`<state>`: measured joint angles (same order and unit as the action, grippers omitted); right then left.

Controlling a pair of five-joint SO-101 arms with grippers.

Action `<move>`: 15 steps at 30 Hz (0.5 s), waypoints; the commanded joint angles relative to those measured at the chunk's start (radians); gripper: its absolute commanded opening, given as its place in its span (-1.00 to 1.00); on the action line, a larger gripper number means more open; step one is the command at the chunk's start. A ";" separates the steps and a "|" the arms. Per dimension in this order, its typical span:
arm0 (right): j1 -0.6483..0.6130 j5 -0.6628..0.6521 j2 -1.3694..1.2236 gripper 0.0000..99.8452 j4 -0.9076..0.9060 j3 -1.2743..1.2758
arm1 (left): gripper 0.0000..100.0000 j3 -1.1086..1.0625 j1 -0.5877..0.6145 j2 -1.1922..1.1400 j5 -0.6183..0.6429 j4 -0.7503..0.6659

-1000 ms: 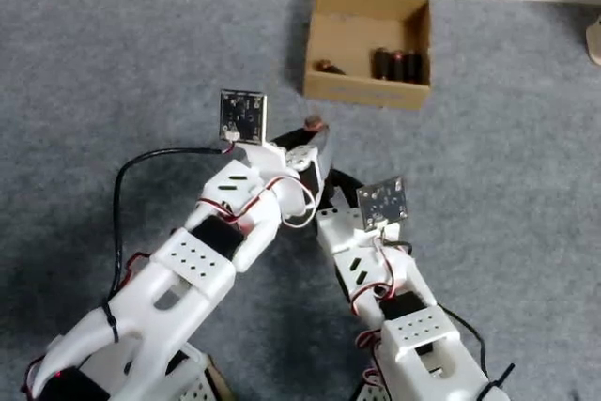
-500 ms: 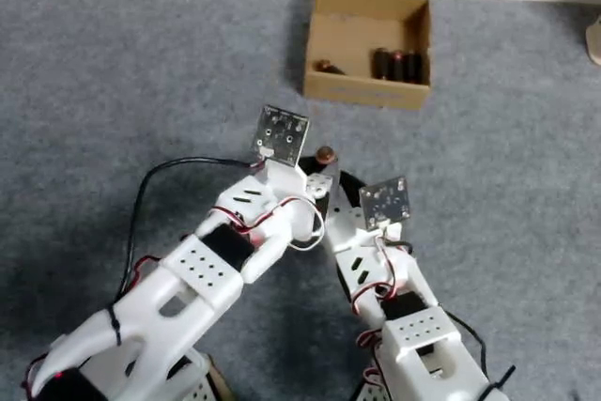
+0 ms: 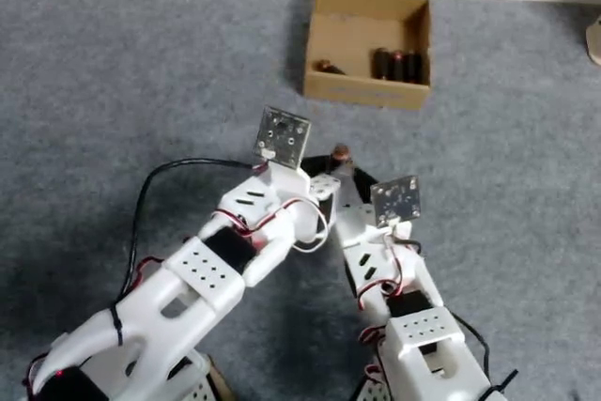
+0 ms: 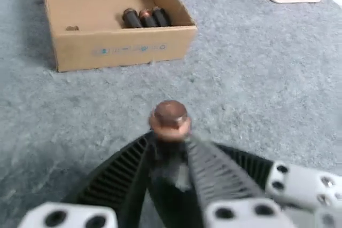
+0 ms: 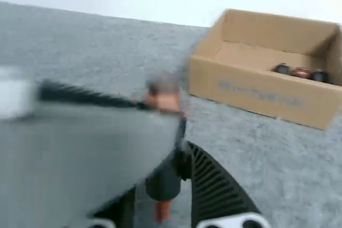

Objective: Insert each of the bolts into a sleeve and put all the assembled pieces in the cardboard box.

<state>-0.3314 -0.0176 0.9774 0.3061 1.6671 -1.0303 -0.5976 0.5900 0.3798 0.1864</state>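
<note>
- The bolt (image 4: 170, 118), copper head up, is being let go by the left gripper (image 4: 171, 143), whose jaws are opening.
- Below it, the right gripper (image 5: 160, 193) clasps a dark sleeve (image 5: 163, 177) (its bore is hidden behind the other arm).
- Over the last second the left arm has swung the bolt in across the carpet (image 3: 141, 72) to sit above the right gripper, and the bolt now sits in the sleeve.
- The cardboard box (image 3: 368, 91) stands well beyond, with finished pieces (image 4: 143, 17) already inside.
</note>
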 commanded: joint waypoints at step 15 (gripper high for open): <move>0.018 0.011 0.022 -0.99 0.027 0.142 | -0.10 0.002 -0.008 0.016 -0.003 0.057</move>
<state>-0.3222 -0.0146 0.9759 0.3046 1.6671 -1.0472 -0.5915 0.5930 0.3828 0.2340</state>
